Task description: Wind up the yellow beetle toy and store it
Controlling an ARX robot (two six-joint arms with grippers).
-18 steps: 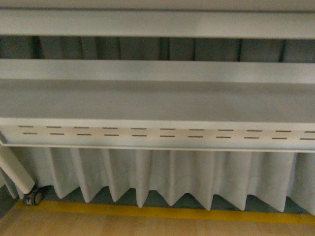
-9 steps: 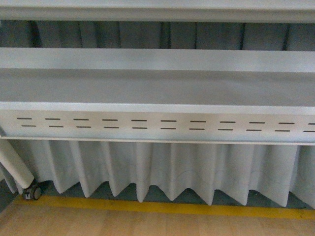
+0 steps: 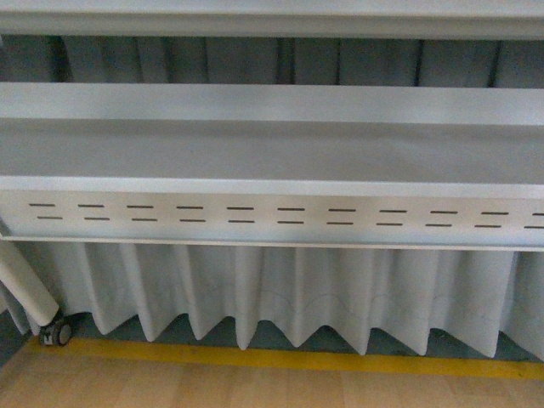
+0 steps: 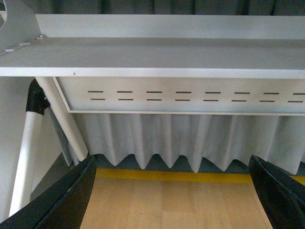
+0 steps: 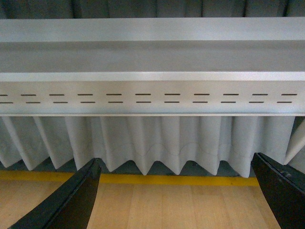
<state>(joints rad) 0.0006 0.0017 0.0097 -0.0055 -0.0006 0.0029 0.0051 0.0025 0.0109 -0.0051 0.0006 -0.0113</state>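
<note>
Grey matte metal forms the slotted table (image 3: 272, 217) above a pleated pale curtain (image 3: 280, 293) and wood-grain floor (image 3: 255, 389), while the left gripper (image 4: 174, 191) and right gripper (image 5: 176, 191) gape wide, empty; no yellow beetle toy appears.

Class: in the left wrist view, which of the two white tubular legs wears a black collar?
The leg nearer the camera, collared at its upper end; the other leg, slanting toward the pleated curtain, is plain white.
</note>
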